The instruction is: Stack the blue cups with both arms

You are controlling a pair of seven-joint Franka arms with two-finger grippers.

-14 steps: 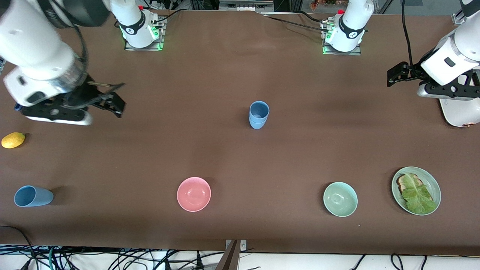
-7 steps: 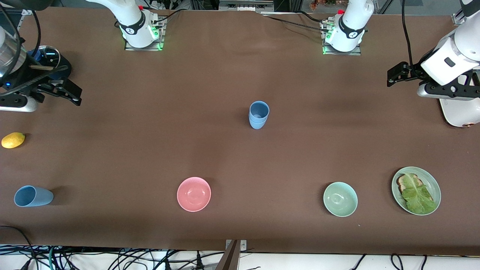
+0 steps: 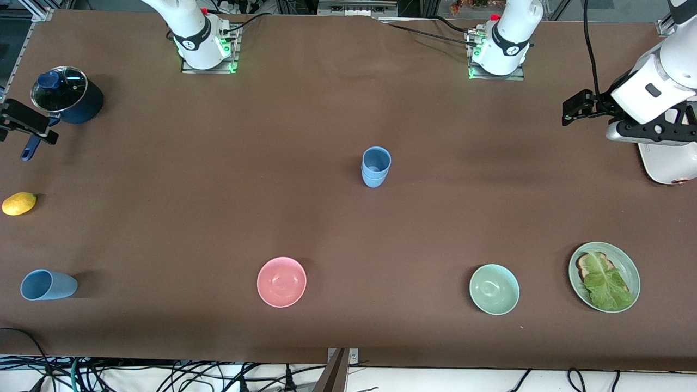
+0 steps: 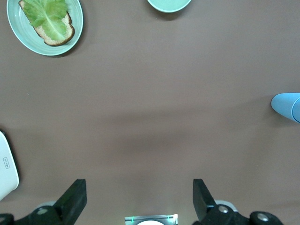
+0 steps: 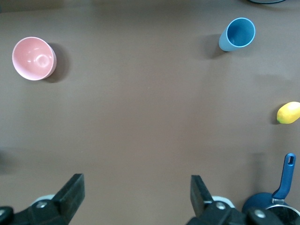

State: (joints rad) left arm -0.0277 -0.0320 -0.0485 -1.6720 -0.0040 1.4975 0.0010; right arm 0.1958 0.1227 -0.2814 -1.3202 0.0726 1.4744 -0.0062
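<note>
Around the stacked cups (image 3: 375, 166), bare table (image 3: 218, 190); both hands (image 4: 136, 201) (image 5: 136, 197) open, empty.

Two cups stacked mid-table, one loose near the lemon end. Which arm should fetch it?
Probably the right. The loose blue cup stands at the right arm's end of the table, nearer the camera than the lemon, and the open right claw already hangs at that end. The open left claw waits at the other end.

Left gripper (image 4: 136, 199) spread over bare table (image 4: 150, 126) — blue cup (image 4: 286, 105) at edge
</note>
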